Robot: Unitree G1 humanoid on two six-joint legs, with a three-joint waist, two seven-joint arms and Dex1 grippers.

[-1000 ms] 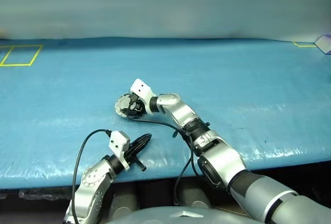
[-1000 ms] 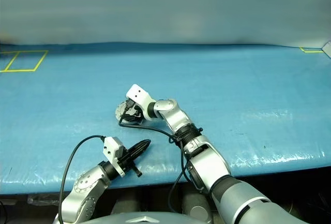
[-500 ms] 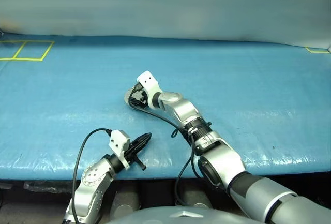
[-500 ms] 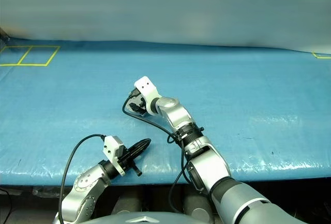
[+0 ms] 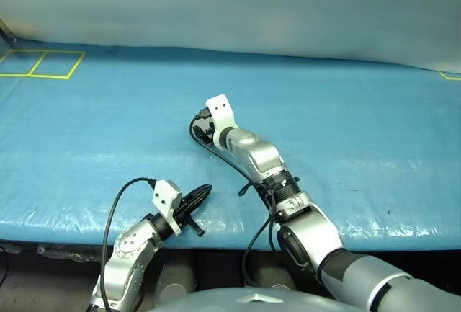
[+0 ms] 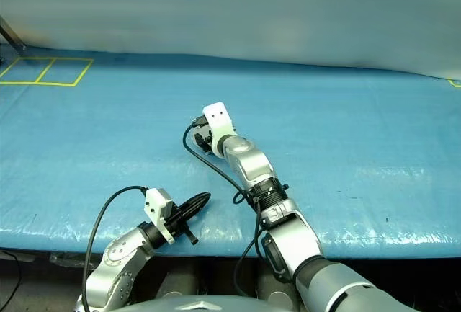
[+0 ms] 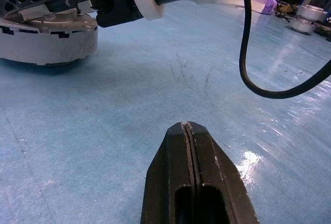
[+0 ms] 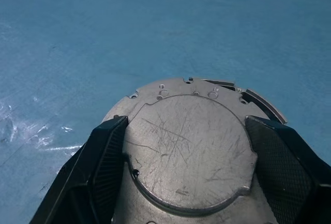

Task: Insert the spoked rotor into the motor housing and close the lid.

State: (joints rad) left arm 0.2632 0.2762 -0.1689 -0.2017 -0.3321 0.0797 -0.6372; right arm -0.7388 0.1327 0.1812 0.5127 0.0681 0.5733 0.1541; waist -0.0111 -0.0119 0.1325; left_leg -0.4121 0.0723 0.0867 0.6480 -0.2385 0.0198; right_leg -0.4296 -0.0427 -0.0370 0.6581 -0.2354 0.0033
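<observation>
The right gripper (image 8: 186,167) clamps its two black fingers (image 8: 98,167) on opposite edges of the round silver-grey metal lid (image 8: 189,149), whose smooth scratched outer face points up, closed flat over the shallow silver motor housing (image 7: 49,38) on the blue table cover (image 5: 346,125). The left gripper (image 7: 187,131) is clenched empty near the table's front edge.

Light: bright, even, from overhead.
Glare: pale sheen on the bench (image 5: 360,117) film, strongest along its near edge.
Shadows: soft, short.
Focus: head views sharp; far wall hazy.
Left wrist view: background blurred.
</observation>
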